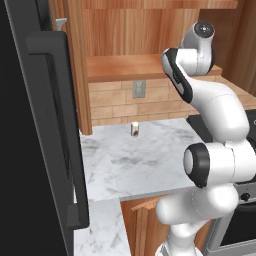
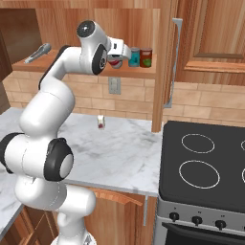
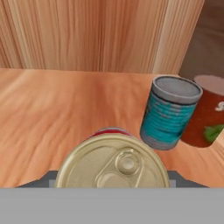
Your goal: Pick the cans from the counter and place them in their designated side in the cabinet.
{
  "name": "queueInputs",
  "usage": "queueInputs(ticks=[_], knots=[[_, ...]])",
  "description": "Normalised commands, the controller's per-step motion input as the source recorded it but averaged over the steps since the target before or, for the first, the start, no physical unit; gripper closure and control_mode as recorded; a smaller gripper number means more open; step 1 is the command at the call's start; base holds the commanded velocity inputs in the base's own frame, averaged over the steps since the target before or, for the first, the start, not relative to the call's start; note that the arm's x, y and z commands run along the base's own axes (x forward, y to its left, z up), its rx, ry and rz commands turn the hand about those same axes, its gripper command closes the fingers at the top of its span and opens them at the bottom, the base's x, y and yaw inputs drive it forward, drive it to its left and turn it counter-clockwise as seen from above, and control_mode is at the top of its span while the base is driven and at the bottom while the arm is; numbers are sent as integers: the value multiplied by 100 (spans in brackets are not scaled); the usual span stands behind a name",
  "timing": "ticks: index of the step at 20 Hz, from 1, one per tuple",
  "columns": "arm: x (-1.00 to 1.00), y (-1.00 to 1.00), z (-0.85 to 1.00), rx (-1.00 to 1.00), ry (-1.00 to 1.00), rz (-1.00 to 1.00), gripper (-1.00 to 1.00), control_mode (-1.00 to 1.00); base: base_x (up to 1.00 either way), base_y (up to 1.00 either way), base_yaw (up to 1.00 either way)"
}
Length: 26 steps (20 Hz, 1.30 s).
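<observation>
The gripper (image 2: 115, 58) pinches a red cylindrical can with a gold pull-tab lid (image 3: 113, 164), held over the warm brown wooden cabinet shelf (image 3: 52, 109). Lower it straight until its base rests flat, then release. Keep it clear of the teal-blue can with a silver lid (image 3: 168, 113), which stands just beside a dark red can (image 3: 208, 113) at the shelf's right end.

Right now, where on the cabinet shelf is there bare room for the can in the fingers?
Bare shelf runs left of the teal can, out to the back panel. The right end is crowded: teal can against the dark red can.
</observation>
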Motion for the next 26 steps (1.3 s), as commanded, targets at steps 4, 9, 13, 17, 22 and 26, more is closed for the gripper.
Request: queueInputs(ticks=[4, 9, 13, 17, 22, 26], knots=[[7, 0, -5, 0, 0, 0, 100, -100, 0, 0, 0], [9, 0, -5, 0, 0, 0, 100, -100, 0, 0, 0], [11, 0, -6, 0, 0, 0, 100, -100, 0, 0, 0], [13, 0, -8, 0, 0, 0, 100, -100, 0, 0, 0], [14, 0, -10, 0, 0, 0, 100, -100, 0, 0, 0], [13, 0, -12, 0, 0, 0, 100, -100, 0, 0, 0]])
